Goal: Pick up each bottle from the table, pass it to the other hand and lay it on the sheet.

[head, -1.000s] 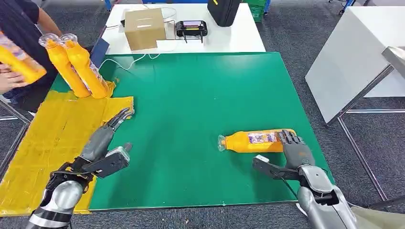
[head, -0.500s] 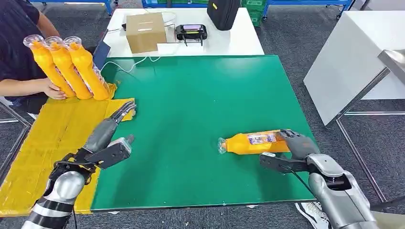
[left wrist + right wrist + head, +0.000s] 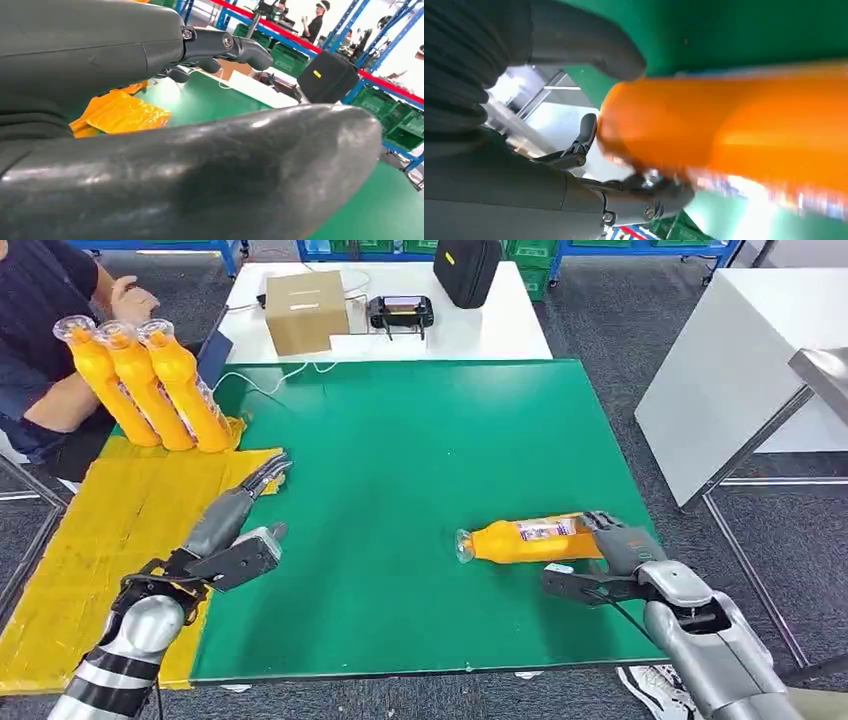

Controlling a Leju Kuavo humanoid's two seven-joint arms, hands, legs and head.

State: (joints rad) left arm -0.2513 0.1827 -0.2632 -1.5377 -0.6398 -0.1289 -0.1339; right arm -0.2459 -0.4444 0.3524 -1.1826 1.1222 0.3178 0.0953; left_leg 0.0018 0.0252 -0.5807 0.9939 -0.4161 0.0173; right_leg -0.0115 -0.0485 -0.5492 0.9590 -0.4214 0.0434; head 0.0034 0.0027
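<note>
An orange bottle [image 3: 525, 539] lies on its side on the green mat [image 3: 400, 440], cap toward the left. My right hand [image 3: 610, 555] is at its base: the fingers [image 3: 612, 533] reach over the end and the thumb stays a little apart on the near side. The right wrist view shows the bottle [image 3: 749, 125] between thumb and fingers. My left hand [image 3: 235, 530] hovers open, holding nothing, over the mat's left edge beside the yellow sheet [image 3: 110, 540]. Three more orange bottles [image 3: 150, 385] lean together at the sheet's far end.
A person [image 3: 50, 310] sits at the far left behind the three bottles. Beyond the mat, a white table holds a cardboard box [image 3: 305, 310], a controller [image 3: 400, 312] and a black case [image 3: 465, 265]. Another white table [image 3: 740, 350] stands to the right.
The person set a third bottle beside the two on the sheet and drew the hand away. My right hand has shifted slightly at the bottle's base. The left hand barely moved.
</note>
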